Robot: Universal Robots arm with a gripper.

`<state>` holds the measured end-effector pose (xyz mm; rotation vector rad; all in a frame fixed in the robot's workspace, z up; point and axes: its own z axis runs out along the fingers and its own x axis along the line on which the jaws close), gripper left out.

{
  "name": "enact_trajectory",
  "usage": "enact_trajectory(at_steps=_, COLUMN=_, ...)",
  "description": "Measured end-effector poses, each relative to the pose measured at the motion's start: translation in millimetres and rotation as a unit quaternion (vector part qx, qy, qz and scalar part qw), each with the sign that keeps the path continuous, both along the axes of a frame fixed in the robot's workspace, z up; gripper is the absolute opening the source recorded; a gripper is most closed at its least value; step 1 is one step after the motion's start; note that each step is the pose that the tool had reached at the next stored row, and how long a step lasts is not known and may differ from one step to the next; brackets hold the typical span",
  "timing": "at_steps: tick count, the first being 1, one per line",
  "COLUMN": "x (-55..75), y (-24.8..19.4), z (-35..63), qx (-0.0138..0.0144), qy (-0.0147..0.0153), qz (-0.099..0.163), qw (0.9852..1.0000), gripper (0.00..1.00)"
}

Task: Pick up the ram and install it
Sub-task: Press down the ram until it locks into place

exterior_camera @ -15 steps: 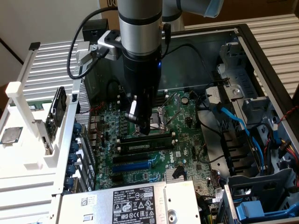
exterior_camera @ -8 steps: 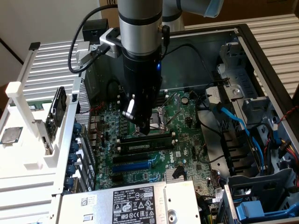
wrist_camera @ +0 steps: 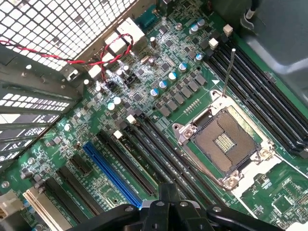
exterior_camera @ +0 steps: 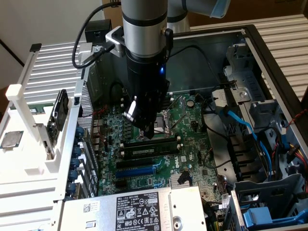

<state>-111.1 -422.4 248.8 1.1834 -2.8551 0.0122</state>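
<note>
We hover low over the glossy green motherboard inside the open grey metal computer case; the black gripper points down just beside the square silver processor socket; its fingers look drawn together with nothing between them. The ram, a long, thin, flat dark stick with a pale label, lies just below the fingertips toward the blue expansion slot, long axis across the exterior view, seemingly already in a slot.

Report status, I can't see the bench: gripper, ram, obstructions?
Gripper low over the motherboard, by the memory slots. Ram lying along the slots below the gripper. Nothing seen in the way.
</note>
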Motion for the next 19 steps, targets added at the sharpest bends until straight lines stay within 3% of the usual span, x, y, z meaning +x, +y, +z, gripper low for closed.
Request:
enact_trajectory(at_steps=5, x=0.0, y=0.0, z=0.0, qx=0.0000, qy=0.0000, qz=-0.036, qw=0.9993, gripper=0.10)
enact_trajectory(at_steps=10, x=0.0, y=0.0, z=0.0, qx=0.0000, qy=0.0000, qz=-0.075, qw=0.9972, gripper=0.10)
enact_trajectory(at_steps=15, x=0.0, y=0.0, z=0.0, qx=0.0000, qy=0.0000, qz=-0.115, qw=0.9934, gripper=0.10)
enact_trajectory(at_steps=19, x=0.0, y=0.0, z=0.0, qx=0.0000, qy=0.0000, qz=-0.146, qw=0.9893, gripper=0.10)
